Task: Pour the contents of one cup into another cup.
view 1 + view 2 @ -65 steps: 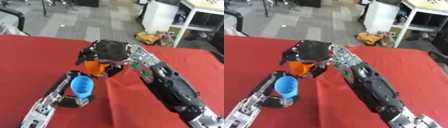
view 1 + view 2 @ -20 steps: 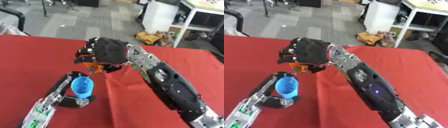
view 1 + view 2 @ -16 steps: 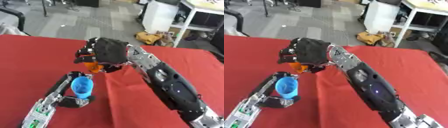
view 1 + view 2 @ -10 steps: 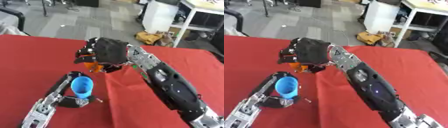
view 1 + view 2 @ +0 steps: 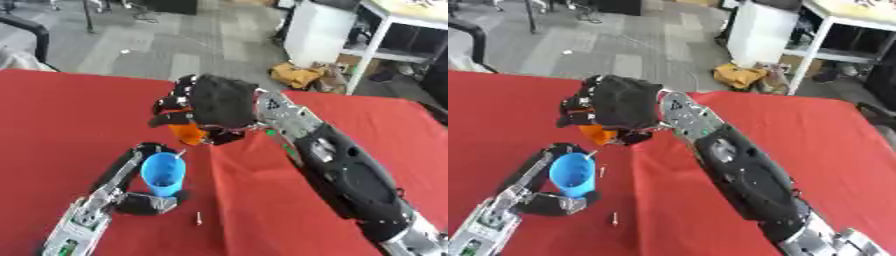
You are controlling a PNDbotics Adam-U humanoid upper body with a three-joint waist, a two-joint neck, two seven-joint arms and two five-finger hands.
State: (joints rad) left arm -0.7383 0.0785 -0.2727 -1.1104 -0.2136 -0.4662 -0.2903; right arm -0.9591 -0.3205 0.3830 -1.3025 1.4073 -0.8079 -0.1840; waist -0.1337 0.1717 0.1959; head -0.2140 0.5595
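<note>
The right hand (image 5: 219, 102) has its fingers curled round an orange cup (image 5: 188, 133), holding it tipped over, mouth down, just above and behind the blue cup (image 5: 163, 173). The blue cup stands upright over the red desk (image 5: 52, 115), its open mouth under the orange one, with a small pale piece showing right at its rim. The left hand (image 5: 144, 203) sits at the base of the blue cup, its fingers wrapped round the lower part, and the left arm runs away from the cup toward the near left corner. A little pale sliver (image 5: 199, 217) lies on the red cloth just right of the blue cup's base. The right arm stretches from the near right corner up to the orange cup.
</note>
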